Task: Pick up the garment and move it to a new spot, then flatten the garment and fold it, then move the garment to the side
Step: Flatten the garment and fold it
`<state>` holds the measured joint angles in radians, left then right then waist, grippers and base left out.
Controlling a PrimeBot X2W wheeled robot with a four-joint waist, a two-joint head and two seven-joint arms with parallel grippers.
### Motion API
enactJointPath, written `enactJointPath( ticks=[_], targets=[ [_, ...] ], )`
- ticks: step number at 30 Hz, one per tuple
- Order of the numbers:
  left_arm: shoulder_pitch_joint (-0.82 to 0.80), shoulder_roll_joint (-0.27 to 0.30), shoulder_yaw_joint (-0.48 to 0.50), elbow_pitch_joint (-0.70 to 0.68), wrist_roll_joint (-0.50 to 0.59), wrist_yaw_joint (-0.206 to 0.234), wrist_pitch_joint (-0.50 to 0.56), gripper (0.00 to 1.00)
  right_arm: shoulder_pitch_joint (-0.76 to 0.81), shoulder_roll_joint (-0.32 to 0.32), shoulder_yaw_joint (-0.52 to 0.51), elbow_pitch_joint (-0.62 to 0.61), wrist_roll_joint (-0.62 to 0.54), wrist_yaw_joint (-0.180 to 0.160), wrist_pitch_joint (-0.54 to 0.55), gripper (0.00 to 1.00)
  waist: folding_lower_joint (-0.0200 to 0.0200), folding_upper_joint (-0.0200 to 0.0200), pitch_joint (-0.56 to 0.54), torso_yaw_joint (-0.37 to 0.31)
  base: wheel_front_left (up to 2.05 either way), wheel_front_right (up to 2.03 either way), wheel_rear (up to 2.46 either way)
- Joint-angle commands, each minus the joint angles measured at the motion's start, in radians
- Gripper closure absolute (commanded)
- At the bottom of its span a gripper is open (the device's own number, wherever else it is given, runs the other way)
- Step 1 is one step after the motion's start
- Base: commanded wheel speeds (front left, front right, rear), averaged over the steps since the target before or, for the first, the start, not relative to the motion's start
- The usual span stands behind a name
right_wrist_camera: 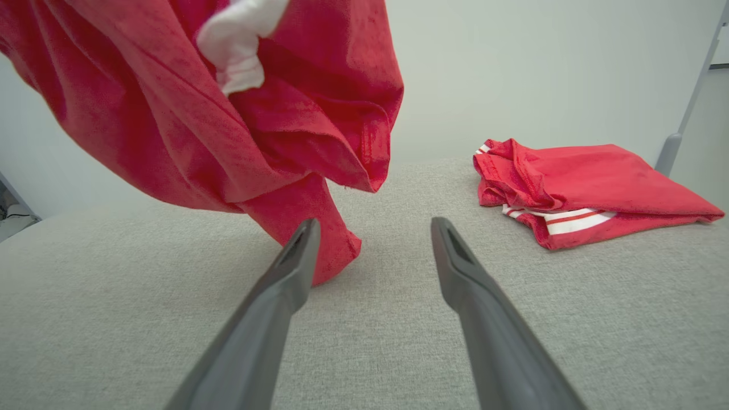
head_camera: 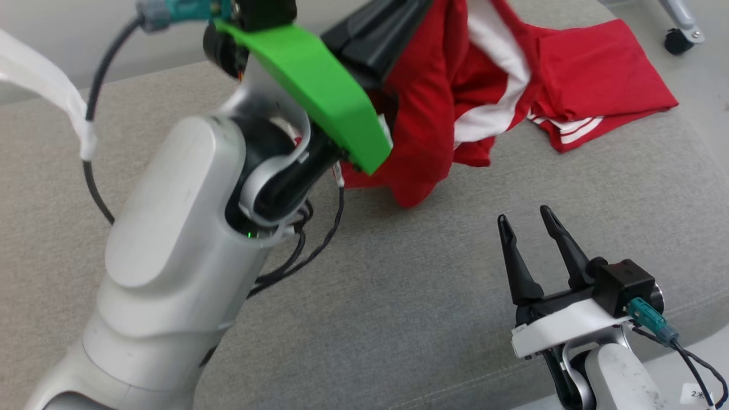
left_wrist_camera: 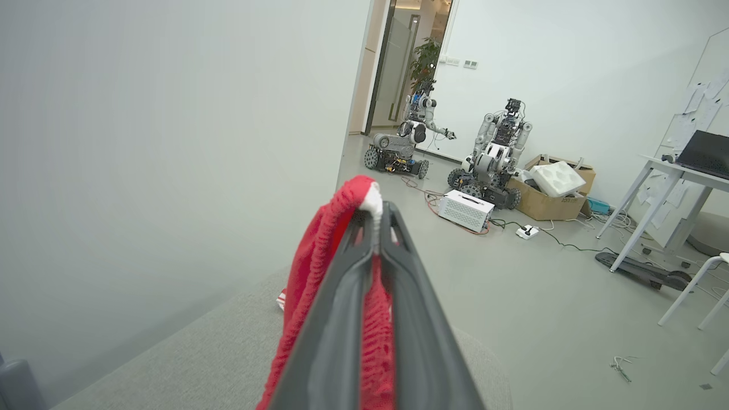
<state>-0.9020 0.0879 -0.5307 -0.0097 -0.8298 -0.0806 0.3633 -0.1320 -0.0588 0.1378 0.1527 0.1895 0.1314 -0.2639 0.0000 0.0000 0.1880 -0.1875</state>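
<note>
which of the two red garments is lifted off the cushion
The hanging garment, pinched in the shut jaws of the left gripper, only its lowest tip near the grey cushion. The folded garment lies flat, white stripes showing, untouched.

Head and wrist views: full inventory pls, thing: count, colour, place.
garment: one, red with white stripes, hanging from the left end effector, lowest fold reaching the cushion
folded cloth: one, red with white stripes, cushion's far right; separate from the garment
cushion: one, grey fabric, under both
caster: one, black, floor beyond the cushion
wheeled robots: two, grey-white, floor near the doorway
equipment box: one, white, floor before them
cardboard box: one, brown, by the wall
potted plant: one, green, in the doorway
laptop: one, dark, on a white table
left end effector: one, dark, shut on the garment
right end effector: one, dark, open, above the cushion
</note>
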Motion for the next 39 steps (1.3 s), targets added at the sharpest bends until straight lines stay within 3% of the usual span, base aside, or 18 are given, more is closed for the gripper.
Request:
enactJointPath(
  ticks=[1, 6, 14, 20, 24, 28, 35, 39],
  targets=[
    [-0.043, -0.011, 0.009, 0.015, -0.017, -0.002, -0.017, 1.0, 0.0, 0.001, -0.002, 0.001, 0.005, -0.002, 0.0, 0.0, 0.0, 0.0, -0.01, -0.058, 0.0, 0.0, 0.0],
    [-0.094, -0.033, -0.005, 0.078, -0.057, 0.066, -0.083, 1.0, 0.022, 0.005, -0.014, -0.001, 0.01, -0.002, 0.0, 0.0, 0.0, 0.0, -0.025, -0.072, 0.0, 0.0, 0.0],
    [0.241, 0.0, -0.044, 0.201, -0.083, 0.121, -0.168, 1.0, 0.045, 0.005, -0.017, -0.006, 0.008, -0.002, 0.0, 0.0, 0.0, 0.0, -0.027, -0.036, 0.0, 0.0, 0.0],
    [0.452, 0.005, -0.025, 0.251, -0.102, 0.095, -0.325, 1.0, 0.046, -0.003, 0.008, 0.008, 0.024, -0.002, 0.0, 0.0, 0.0, 0.0, -0.011, 0.009, 0.0, 0.0, 0.0],
    [0.506, -0.002, -0.032, 0.244, -0.11, 0.07, -0.38, 1.0, 0.015, -0.008, 0.017, 0.026, 0.032, -0.002, 0.0, 0.0, 0.0, 0.0, -0.002, 0.047, 0.0, 0.0, 0.0],
    [0.522, -0.004, -0.04, 0.231, -0.098, 0.062, -0.407, 1.0, -0.03, -0.015, 0.036, 0.091, 0.022, -0.002, 0.0, 0.0, 0.0, 0.0, 0.009, 0.08, 0.0, 0.0, 0.0],
    [0.494, -0.011, -0.054, 0.223, -0.091, 0.057, -0.419, 1.0, -0.133, -0.026, 0.108, 0.3, 0.118, -0.002, 0.0, 0.0, 0.0, 0.0, 0.025, 0.125, 0.0, 0.0, 0.0],
    [0.478, -0.014, -0.061, 0.227, -0.088, 0.055, -0.421, 1.0, -0.169, -0.044, 0.107, 0.356, 0.154, -0.002, 0.0, 0.0, 0.0, 0.0, 0.037, 0.142, 0.0, 0.0, 0.0]
  ],
)
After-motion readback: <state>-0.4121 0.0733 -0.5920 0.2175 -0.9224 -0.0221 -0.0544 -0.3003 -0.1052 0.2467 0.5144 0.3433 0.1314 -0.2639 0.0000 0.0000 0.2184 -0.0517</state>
